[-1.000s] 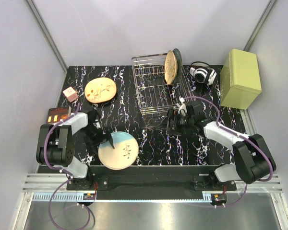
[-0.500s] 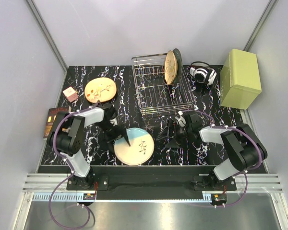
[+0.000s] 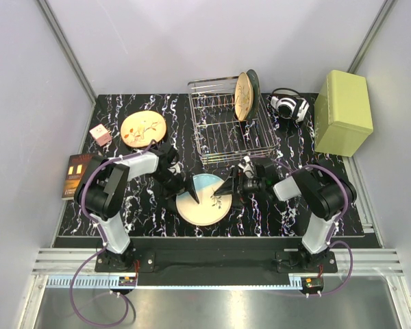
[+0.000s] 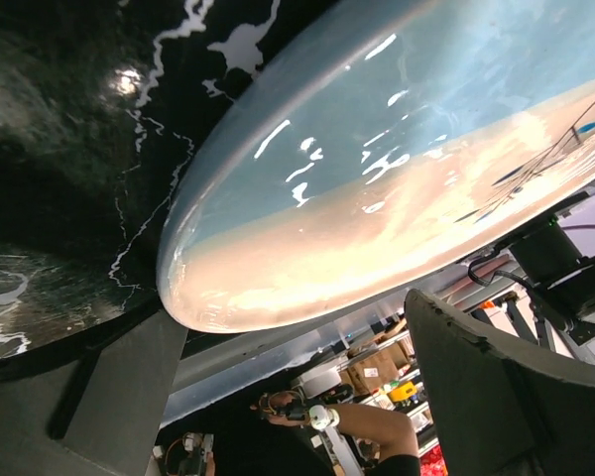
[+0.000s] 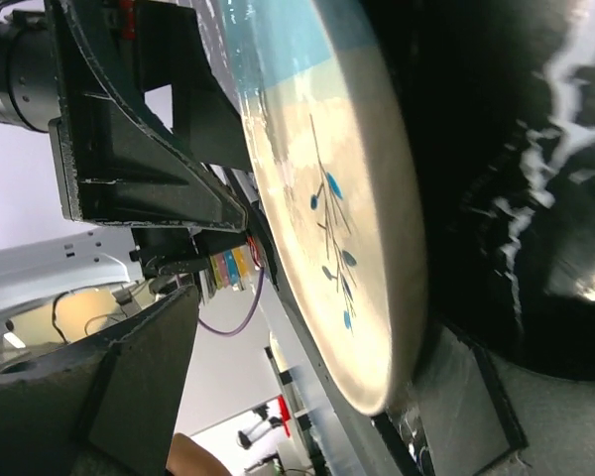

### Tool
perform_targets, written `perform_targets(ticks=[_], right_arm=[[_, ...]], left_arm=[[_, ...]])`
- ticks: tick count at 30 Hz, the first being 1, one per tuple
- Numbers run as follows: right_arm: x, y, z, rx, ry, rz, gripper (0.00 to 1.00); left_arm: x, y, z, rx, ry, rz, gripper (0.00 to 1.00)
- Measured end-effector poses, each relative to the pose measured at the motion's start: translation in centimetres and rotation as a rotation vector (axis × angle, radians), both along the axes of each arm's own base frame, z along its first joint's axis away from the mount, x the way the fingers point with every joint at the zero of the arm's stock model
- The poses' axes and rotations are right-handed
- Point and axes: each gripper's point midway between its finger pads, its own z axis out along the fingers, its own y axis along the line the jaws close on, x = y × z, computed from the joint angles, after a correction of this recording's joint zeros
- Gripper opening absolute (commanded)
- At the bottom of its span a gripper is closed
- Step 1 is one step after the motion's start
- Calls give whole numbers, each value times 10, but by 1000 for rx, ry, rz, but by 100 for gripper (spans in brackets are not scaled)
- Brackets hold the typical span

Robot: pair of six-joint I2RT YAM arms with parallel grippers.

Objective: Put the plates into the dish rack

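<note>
A cream plate with a pale blue band and twig motif (image 3: 204, 201) lies on the black marble table between my two grippers. My left gripper (image 3: 183, 192) is open at its left rim. In the left wrist view (image 4: 293, 327) the rim of this plate (image 4: 377, 188) sits between wide-apart fingers. My right gripper (image 3: 227, 186) is open at its right rim; the right wrist view (image 5: 317, 327) shows the plate's edge (image 5: 347, 198) inside the gap. A second tan plate (image 3: 143, 128) lies at the back left. The wire dish rack (image 3: 222, 133) holds a tan plate (image 3: 242, 96) and a dark teal plate (image 3: 253, 83) upright.
Headphones (image 3: 288, 105) and a pale green box (image 3: 342, 112) stand right of the rack. A small pink box (image 3: 100, 133) and a dark book (image 3: 75, 171) lie at the left edge. The table's front edge runs just below the plate.
The cream and blue plate has slid right and away from the front edge with my left gripper. My right gripper has moved left to meet its right rim.
</note>
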Motion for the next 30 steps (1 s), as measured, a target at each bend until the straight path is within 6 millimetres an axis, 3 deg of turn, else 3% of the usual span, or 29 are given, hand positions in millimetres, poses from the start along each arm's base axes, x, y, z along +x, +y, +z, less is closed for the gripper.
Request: perform_targets(ticks=[6, 9, 10, 11, 20, 22, 24, 27, 30], right_arm=[[0, 8, -3, 12, -46, 10, 63], [0, 4, -10, -23, -50, -14, 34], [0, 3, -14, -42, -48, -26, 22], [-1, 1, -18, -62, -46, -33, 0], [-2, -1, 5, -85, -115, -9, 0], [-2, -5, 15, -122, -158, 16, 0], [-2, -11, 31, -171, -221, 45, 0], [2, -19, 65, -231, -353, 101, 0], [13, -19, 110, -251, -495, 154, 0]], left_arm=[[-6, -3, 0, -31, 24, -2, 98], [-11, -6, 1, -50, 47, -1, 98], [-12, -6, 1, -56, 52, -1, 98], [-14, -7, 1, -62, 57, -1, 98], [-12, 0, 4, -48, -14, -36, 99], [4, 23, 4, 38, -110, -26, 99], [32, 56, 14, 116, -209, 36, 99], [89, 114, 49, 224, -403, 145, 99], [129, 162, 94, 329, -600, 202, 99]])
